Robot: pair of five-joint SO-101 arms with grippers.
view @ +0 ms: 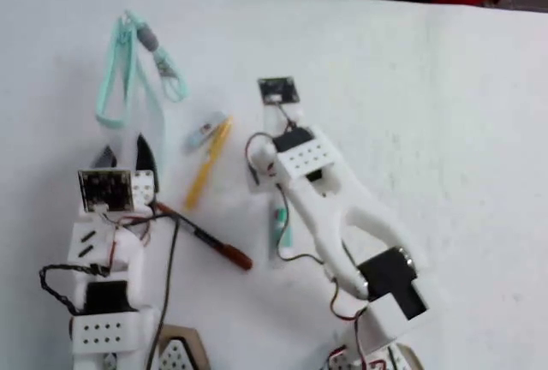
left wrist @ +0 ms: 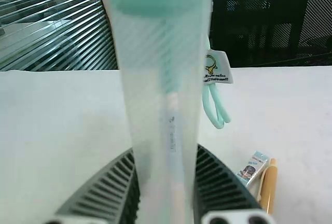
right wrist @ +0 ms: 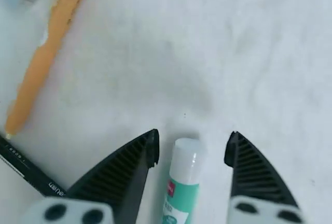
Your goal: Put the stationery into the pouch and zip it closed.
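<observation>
left gripper [left wrist: 166, 156]: ribbed dark jaws clamped on the near end of the pouch [left wrist: 161, 53], a long translucent sleeve with mint trim that stretches straight away from it. a mint cord loop [left wrist: 215, 107] lies at the pouch's far side. right gripper [right wrist: 193, 140]: jaws spread apart, with the glue stick [right wrist: 182, 182] lying between them, a smooth cylinder with a white cap and green body. beyond its tips lies a slim orange pen [right wrist: 49, 47]. a black pen [right wrist: 23, 164] runs just outside one jaw.

Glue stick [right wrist: 182, 182] cut off at picture edge; in high view in plain view beside right arm [view: 330, 203]. Pouch [left wrist: 161, 105] ends cropped; item [left wrist: 171, 130] inside blurred, not identified.
</observation>
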